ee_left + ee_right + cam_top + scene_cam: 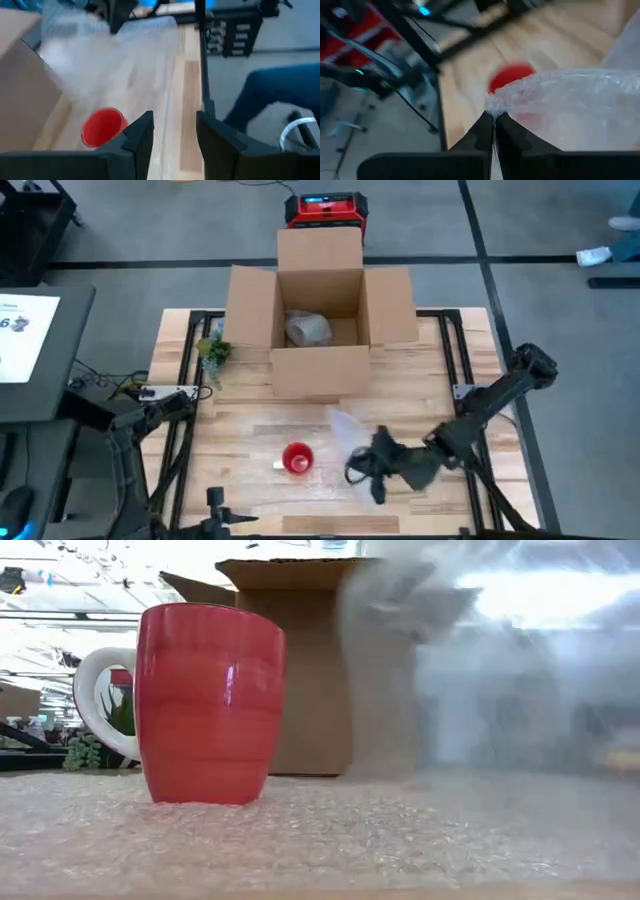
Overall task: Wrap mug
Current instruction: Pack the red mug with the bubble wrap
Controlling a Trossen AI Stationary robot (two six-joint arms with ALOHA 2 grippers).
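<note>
A red mug (297, 459) with a white handle (95, 700) stands upright on a sheet of clear bubble wrap (330, 840) near the table's front edge. My right gripper (358, 468) is just right of the mug, shut on the wrap. From there the sheet rises and hangs as a hazy curtain (420, 660) beside the mug. My left gripper (175, 140) waits open at the table's left edge (185, 402), pointing across the table toward the mug (102, 126), with nothing between its fingers. My right gripper pinches a bunched edge of the bubble wrap (494, 106) between its two fingertips. That edge is lifted off the table beside the mug (512, 75). The rest of the sheet (335, 435) slopes down to the table and lies under the mug.
An open cardboard box (320, 320) stands at the table's far middle, with a wrapped bundle (308, 328) inside it. A small green plant (213, 352) sits left of the box. A person's leg (270, 95) shows beyond the table's near edge.
</note>
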